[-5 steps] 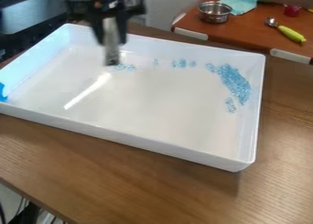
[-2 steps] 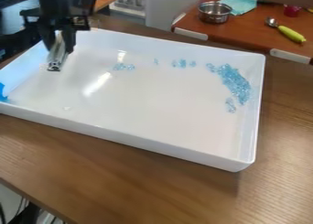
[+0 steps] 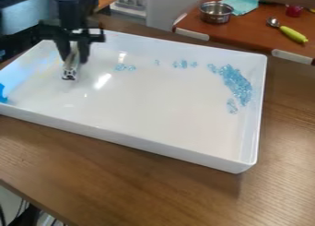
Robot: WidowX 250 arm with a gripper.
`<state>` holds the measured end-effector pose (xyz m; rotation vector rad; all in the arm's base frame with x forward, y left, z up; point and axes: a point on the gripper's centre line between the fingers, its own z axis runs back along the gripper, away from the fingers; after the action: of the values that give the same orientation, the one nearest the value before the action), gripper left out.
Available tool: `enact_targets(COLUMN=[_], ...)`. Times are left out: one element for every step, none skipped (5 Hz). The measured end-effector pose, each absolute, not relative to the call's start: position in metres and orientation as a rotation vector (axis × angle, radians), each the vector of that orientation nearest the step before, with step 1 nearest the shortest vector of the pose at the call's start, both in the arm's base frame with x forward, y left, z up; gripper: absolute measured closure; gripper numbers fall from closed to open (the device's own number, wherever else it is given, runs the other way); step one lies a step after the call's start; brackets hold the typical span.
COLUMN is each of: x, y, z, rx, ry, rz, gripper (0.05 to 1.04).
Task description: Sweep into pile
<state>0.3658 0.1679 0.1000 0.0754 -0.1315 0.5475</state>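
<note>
So the black gripper (image 3: pixel 76 54) is hanging over the left end of the white tray (image 3: pixel 178 157), its two fingers pretty much closed around a metal bar (image 3: pixel 70 70) that's pointing down. Can't tell if the bar is touching the bottom. The light blue bits (image 3: pixel 236 84) are mostly sitting in a curved heap near the tray's right wall, with a few smaller clumps lying scattered along the far side.

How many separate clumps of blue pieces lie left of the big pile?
3: a small clump nearest the gripper, a tiny one midway, and a loose row nearest the big pile. More could hide behind the gripper.
</note>
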Motion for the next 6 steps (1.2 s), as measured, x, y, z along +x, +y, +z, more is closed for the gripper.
enact_targets(x=[0.375, 0.383, 0.390, 0.397, 0.406, 0.412], y=[0.150, 0.138, 0.124, 0.113, 0.105, 0.076], z=[0.097, 0.091, 0.086, 0.085, 0.085, 0.085], rx=[0.091, 0.104, 0.126, 0.139, 0.135, 0.094], ry=[-0.131, -0.140, -0.140, -0.149, -0.142, -0.104], rz=[0.513, 0.498, 0.487, 0.479, 0.501, 0.503], gripper=[0.705, 0.705, 0.705, 0.705, 0.705, 0.705])
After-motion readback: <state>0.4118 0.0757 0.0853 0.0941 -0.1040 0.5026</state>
